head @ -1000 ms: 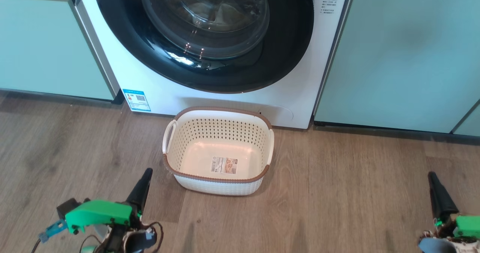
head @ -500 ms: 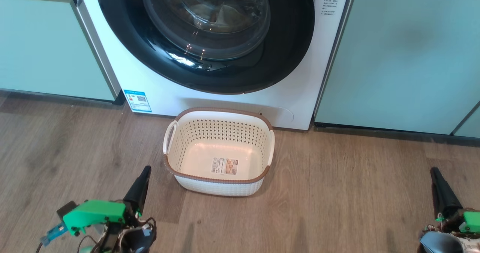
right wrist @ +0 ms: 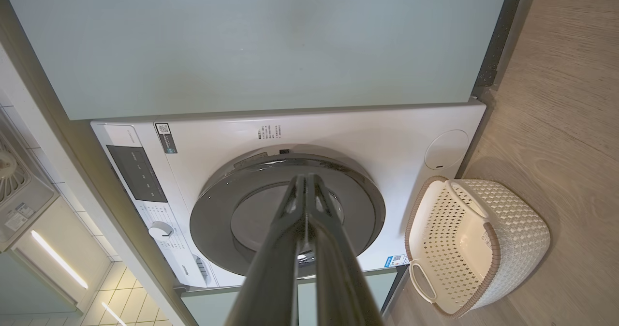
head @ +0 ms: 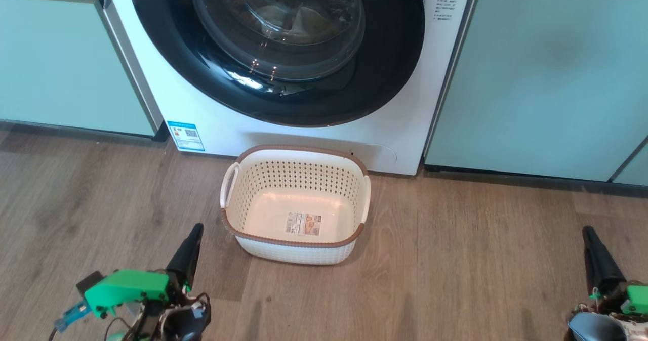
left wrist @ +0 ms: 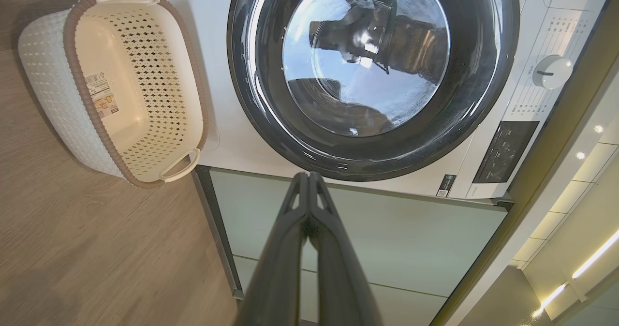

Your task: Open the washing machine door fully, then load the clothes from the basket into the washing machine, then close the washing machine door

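1. Head view: we hold our left gripper and right gripper low over the floor, one either side of the basket. Both are clenched on nothing. The basket sits just before the washing machine. Its door lies closed, with pale clothes behind the glass.
2. Left wrist view: our fingers press together, tips just under the door's rim.
3. Right wrist view: our fingers press together and point at the door.

One washer, one basket.
Two grippers: left gripper, right gripper; one round door, one blue sticker, two basket handles.
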`<state>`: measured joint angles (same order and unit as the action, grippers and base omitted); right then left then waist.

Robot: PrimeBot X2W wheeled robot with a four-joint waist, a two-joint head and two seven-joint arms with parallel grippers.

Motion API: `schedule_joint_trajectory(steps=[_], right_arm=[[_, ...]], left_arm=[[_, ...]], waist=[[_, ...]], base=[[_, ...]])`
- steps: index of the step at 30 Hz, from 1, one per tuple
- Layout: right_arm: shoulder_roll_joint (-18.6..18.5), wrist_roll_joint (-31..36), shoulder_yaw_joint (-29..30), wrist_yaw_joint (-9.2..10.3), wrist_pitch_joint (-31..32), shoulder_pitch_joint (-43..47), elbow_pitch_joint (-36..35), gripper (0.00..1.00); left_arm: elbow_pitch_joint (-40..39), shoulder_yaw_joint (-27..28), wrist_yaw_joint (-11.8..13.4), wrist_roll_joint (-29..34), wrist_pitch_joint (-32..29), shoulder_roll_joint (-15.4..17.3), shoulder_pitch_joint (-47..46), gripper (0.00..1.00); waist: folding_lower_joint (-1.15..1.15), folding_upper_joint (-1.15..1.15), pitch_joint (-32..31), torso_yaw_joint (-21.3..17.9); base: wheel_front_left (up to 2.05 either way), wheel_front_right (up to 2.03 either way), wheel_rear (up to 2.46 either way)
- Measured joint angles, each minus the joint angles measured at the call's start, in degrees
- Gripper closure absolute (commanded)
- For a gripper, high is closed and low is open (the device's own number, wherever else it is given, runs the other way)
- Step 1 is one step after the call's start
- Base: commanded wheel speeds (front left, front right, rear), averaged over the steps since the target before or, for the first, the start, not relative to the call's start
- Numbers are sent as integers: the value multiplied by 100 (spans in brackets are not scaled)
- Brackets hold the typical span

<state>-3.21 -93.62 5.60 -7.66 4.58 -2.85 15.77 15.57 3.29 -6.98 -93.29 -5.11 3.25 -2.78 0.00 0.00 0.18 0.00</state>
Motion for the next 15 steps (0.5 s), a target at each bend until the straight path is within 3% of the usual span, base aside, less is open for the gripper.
schedule_joint_trajectory(steps=[15], right_arm=[[1,2,23,1,44,0,2,100]], left_arm=[[0,18,0,1,-25,-9,-1,100]], waist=[[0,0,0,0]], base=[[0,0,0]])
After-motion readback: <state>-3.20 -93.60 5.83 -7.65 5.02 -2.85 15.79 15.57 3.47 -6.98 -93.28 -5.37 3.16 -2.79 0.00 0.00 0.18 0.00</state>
